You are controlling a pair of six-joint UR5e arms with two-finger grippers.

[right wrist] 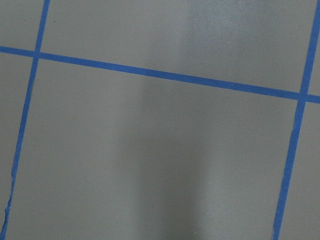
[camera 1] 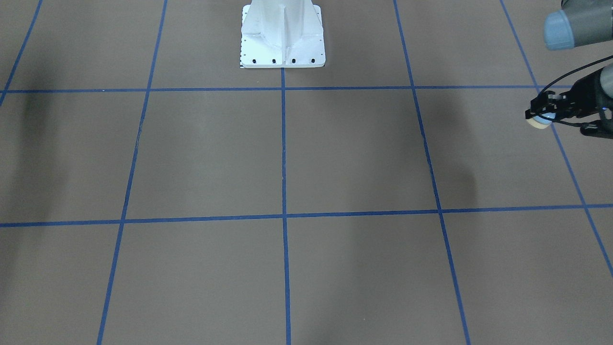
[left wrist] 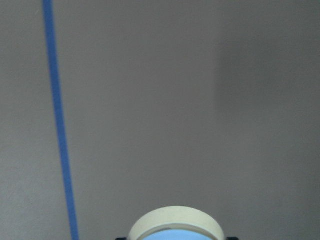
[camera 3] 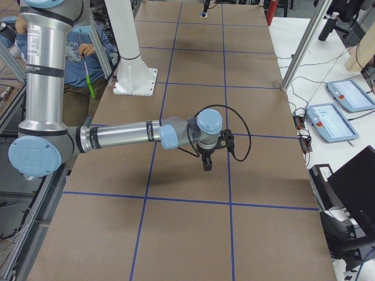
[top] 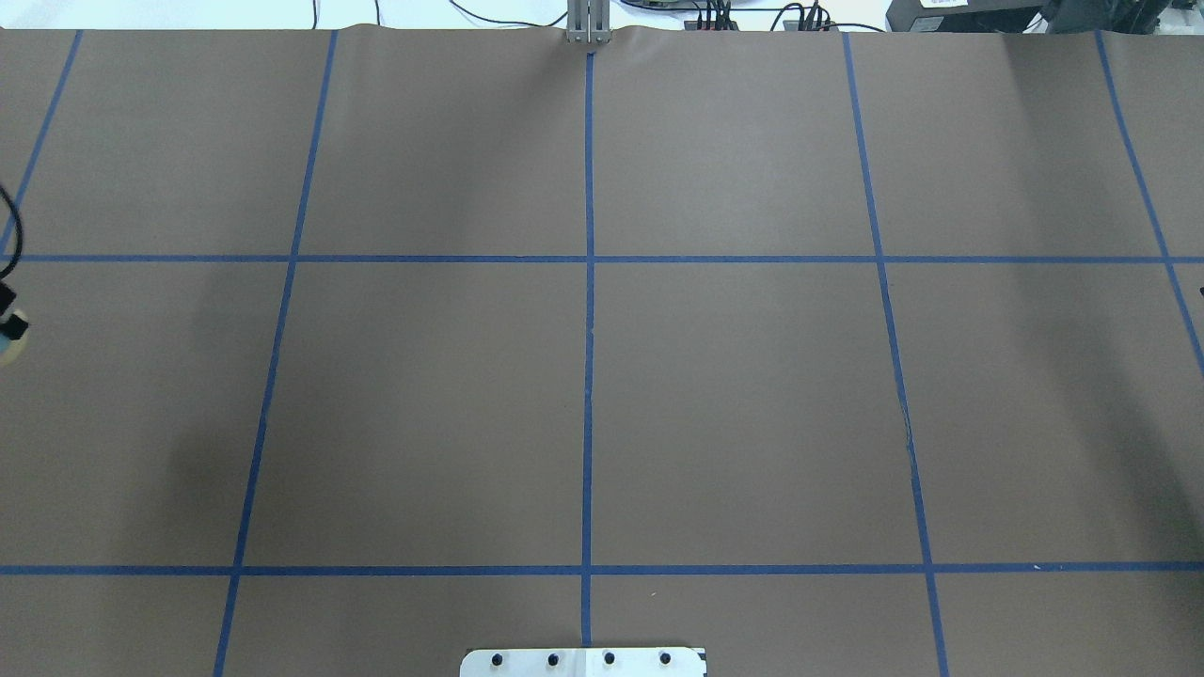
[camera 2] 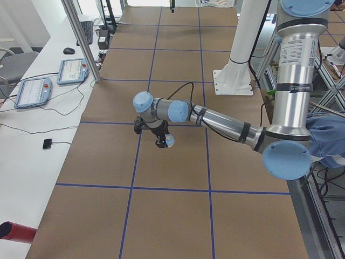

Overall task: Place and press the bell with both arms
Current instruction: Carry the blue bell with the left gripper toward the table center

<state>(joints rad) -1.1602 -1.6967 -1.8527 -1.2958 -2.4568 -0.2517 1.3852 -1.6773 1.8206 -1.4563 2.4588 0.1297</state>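
Observation:
My left gripper point(camera 1: 542, 114) is shut on the bell point(camera 1: 538, 123), a small light-blue dome with a cream rim, and holds it above the brown table at its left end. The gripper point(top: 9, 324) and the bell's rim point(top: 7, 351) just show at the overhead view's left edge. The exterior left view shows the gripper point(camera 2: 161, 142) and the bell point(camera 2: 170, 141). The left wrist view shows the bell point(left wrist: 175, 227) at its bottom edge. My right gripper point(camera 3: 207, 165) hangs over the table's right part; I cannot tell whether it is open or shut.
The white bolted pedestal point(camera 1: 282, 43) stands at the robot's side of the table. Blue tape lines point(top: 588, 329) grid the brown surface. Control tablets point(camera 2: 33, 91) lie on a side bench beside an aluminium post point(camera 2: 81, 38). A person in blue point(camera 3: 88, 50) sits behind the robot.

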